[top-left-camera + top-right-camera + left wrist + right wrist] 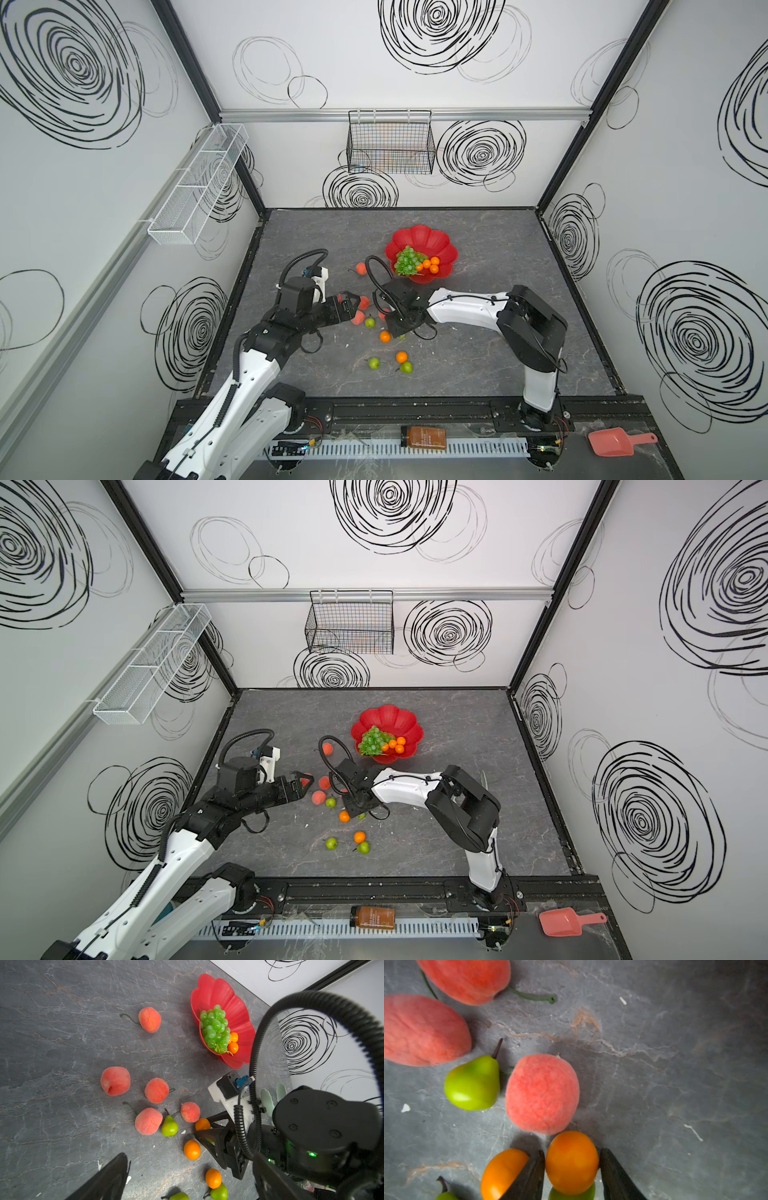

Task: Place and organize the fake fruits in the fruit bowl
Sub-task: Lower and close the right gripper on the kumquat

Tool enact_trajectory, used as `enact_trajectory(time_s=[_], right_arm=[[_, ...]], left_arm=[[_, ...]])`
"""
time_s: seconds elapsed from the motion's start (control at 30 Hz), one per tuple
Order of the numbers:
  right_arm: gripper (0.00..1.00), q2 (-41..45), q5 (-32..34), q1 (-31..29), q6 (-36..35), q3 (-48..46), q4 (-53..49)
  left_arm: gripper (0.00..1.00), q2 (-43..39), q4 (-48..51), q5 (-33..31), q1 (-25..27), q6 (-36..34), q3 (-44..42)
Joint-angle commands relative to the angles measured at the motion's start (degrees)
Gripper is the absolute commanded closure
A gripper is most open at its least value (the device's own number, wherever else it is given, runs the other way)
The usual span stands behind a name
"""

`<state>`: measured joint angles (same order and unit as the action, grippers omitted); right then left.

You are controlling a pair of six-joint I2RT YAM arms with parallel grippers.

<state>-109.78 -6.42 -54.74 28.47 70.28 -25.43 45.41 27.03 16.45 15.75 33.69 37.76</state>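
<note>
Pinching orange fruit (572,1162) in narrowed right hand (572,1152) near frame centre, with left hand (355,308) spread wide beside peaches (365,303).

We find the fruit bowl (422,233) at mid-frame in both top views, grapes (407,261) and oranges (433,269) inside it. Below and left of it, peaches (360,268), pears (374,363) and more oranges lie scattered on the table (478,357) — a scoop (610,442) sits lower right.

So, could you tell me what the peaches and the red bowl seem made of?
Peaches: probably flocked foam or plastic; matte, fuzzy skin without highlights. Fruit bowl: likely moulded plastic; glossy, with sheen along its ribbed petals.
</note>
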Motion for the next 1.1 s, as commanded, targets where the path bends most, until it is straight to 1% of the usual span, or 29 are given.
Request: enact_trajectory(time_s=[0.0,0.4,0.7,0.83,1.07], right_arm=[[0.53,-1.31,1.45,-0.37,0.45,1.73,-0.73],[0.58,-1.27,2.36,-0.33,0.36,2.93,-1.34],[0.62,1.63,3.40,-0.19,0.56,2.52,-1.39],[0.67,4.56,3.59,0.48,1.21,0.96,-0.72],[0.65,11.90,3.61,3.90,2.38,-3.31,1.21]], left_arm=[[0.04,-0.58,-1.85,-0.20,0.25,-0.38,0.68],[0.04,-1.01,-1.46,-0.10,0.21,-1.08,0.90],[0.04,-0.57,-1.84,0.76,0.34,-2.78,1.78],[0.04,0.61,-3.65,0.88,2.11,-3.02,2.18],[0.04,4.31,-7.00,-0.42,7.46,-2.81,3.63]])
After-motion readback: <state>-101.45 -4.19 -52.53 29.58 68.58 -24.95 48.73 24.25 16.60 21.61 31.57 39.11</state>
